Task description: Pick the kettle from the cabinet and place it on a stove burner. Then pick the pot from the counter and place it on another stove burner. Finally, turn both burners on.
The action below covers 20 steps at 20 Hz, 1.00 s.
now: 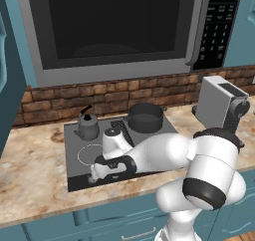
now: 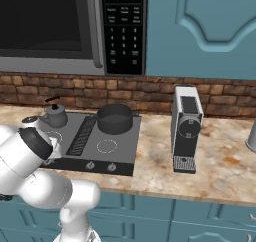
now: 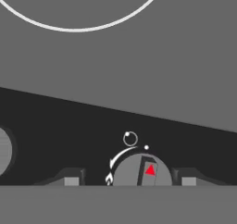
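Note:
The dark-grey kettle (image 1: pixel 88 126) (image 2: pixel 55 115) stands on the back-left stove burner. On the back-right burner sits the wide dark pot (image 1: pixel 145 117) (image 2: pixel 115 118). My arm reaches down to the front edge of the cooktop (image 1: pixel 74 135) (image 2: pixel 125 141). My gripper (image 1: pixel 93 176) (image 3: pixel 129 179) is open and straddles a round front knob (image 3: pixel 142 171) with a red marker, one dark fingertip (image 3: pixel 71 179) on each side. The right tip is almost at the knob and the left one stands apart. A white burner circle (image 3: pixel 76 26) (image 1: pixel 89 154) lies just behind the knob.
A second knob (image 3: pixel 3 150) shows to the left, and two more knobs (image 2: pixel 90 164) lie along the stove front. A coffee machine (image 1: pixel 219 105) (image 2: pixel 186 128) stands on the marbled counter (image 1: pixel 30 170) (image 2: pixel 155 161) to the right. A microwave (image 1: pixel 114 26) hangs above, and a teal wall cabinet (image 2: pixel 205 31) is beside it.

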### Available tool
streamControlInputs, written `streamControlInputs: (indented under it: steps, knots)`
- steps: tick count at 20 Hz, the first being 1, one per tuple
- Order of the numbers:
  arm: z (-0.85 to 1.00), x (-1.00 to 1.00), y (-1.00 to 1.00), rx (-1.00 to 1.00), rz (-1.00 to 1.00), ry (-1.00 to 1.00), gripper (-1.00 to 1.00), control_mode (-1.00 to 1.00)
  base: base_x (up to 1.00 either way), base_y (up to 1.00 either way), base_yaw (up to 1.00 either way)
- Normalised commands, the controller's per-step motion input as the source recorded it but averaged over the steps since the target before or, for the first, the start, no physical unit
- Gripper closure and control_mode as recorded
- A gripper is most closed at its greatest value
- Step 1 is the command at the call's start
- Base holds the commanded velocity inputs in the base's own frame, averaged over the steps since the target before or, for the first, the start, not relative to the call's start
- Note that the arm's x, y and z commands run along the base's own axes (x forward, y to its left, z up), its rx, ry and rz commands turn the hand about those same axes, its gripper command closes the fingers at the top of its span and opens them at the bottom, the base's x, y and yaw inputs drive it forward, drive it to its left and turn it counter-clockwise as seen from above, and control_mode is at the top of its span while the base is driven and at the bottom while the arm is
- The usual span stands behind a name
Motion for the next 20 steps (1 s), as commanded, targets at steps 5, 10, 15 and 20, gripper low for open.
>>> streamControlInputs:
  steps: [5,10,15,20]
  knots:
    - [-0.06,-0.02,-0.14,0.00,0.00,-0.01,1.00,-1.00,0.00,0.00,0.00]
    - [-0.07,-0.09,-0.11,0.00,0.00,-0.03,1.00,-1.00,0.00,0.00,0.00]
    - [-0.03,-0.01,0.00,0.00,0.00,-0.03,1.00,-1.00,0.00,0.00,0.00]
    - [-0.13,-0.01,0.00,0.00,0.06,-0.03,1.00,-1.00,0.00,0.00,0.00]
